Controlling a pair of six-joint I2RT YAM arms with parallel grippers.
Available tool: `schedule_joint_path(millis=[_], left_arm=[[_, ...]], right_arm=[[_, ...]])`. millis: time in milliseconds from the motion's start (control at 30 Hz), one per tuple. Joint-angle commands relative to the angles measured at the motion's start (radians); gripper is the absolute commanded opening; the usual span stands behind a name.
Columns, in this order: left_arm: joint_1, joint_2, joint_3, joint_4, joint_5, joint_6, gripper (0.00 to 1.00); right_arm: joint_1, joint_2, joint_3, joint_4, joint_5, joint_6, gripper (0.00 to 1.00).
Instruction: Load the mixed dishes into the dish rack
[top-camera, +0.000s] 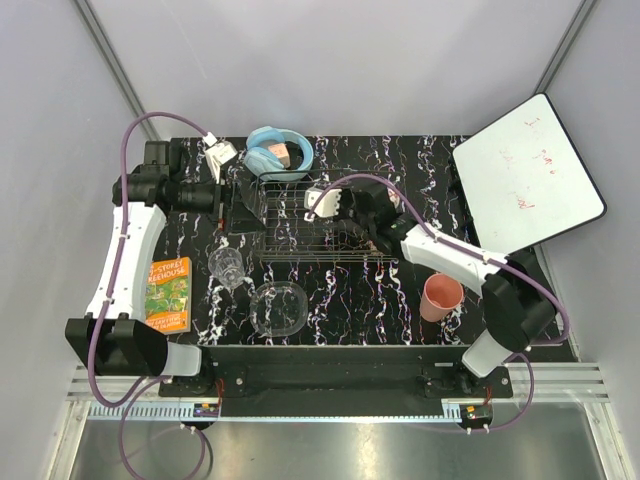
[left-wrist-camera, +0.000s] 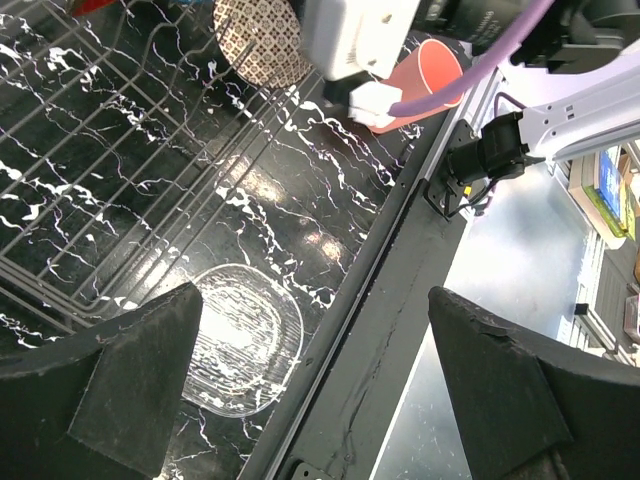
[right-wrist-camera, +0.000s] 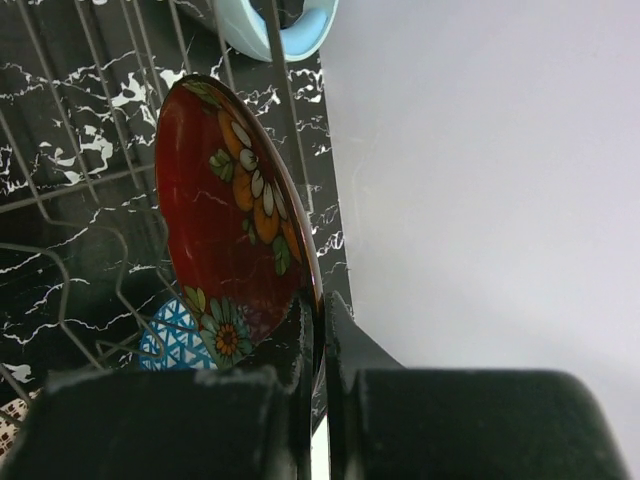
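My right gripper (right-wrist-camera: 318, 335) is shut on the rim of the red floral plate (right-wrist-camera: 235, 220), held on edge among the wires of the dish rack (top-camera: 300, 215); in the top view this gripper (top-camera: 342, 226) is over the rack. The blue patterned bowl (right-wrist-camera: 175, 340) lies below the plate. My left gripper (left-wrist-camera: 315, 330) is open and empty, at the rack's left end (top-camera: 240, 205). The clear glass bowl (top-camera: 278, 308) and clear tumbler (top-camera: 228, 265) stand in front of the rack. The pink cup (top-camera: 441, 296) stands at front right. The beige lattice bowl (left-wrist-camera: 262, 40) shows by the rack wires (left-wrist-camera: 100, 180).
Light-blue headphones (top-camera: 275, 150) lie behind the rack. A white board (top-camera: 527, 172) leans at the back right. An orange-green book (top-camera: 168, 293) lies at the front left. The table's front edge rail (left-wrist-camera: 400, 300) runs below the left gripper.
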Motion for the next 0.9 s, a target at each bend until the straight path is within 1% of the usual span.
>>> schedule_joint_path(millis=[0, 233, 467, 633, 700, 767, 800, 867], left_arm=[[0.007, 0.009, -0.011, 0.034, 0.026, 0.027, 0.99], [0.007, 0.026, -0.012, 0.038, 0.041, 0.029, 0.99], [0.007, 0.017, -0.005, 0.038, 0.052, 0.020, 0.99], [0.008, 0.012, 0.003, 0.038, 0.058, 0.012, 0.99], [0.007, 0.014, 0.006, 0.039, 0.064, 0.008, 0.99], [0.007, 0.015, 0.009, 0.042, 0.069, 0.001, 0.99], [0.007, 0.015, 0.011, 0.041, 0.070, 0.000, 0.99], [0.007, 0.012, 0.012, 0.044, 0.066, -0.005, 0.99]], right_arm=[[-0.032, 0.010, 0.009, 0.174, -0.003, -0.054, 0.00], [-0.034, 0.001, -0.034, 0.176, 0.006, -0.013, 0.00], [-0.032, -0.057, -0.148, 0.173, 0.026, 0.076, 0.00], [-0.032, -0.082, -0.174, 0.165, 0.052, 0.114, 0.00], [-0.028, -0.080, -0.168, 0.162, 0.068, 0.128, 0.12], [-0.021, -0.085, -0.162, 0.162, 0.077, 0.142, 0.21], [-0.018, -0.088, -0.159, 0.164, 0.084, 0.148, 0.32], [-0.017, -0.093, -0.143, 0.164, 0.104, 0.175, 0.36]])
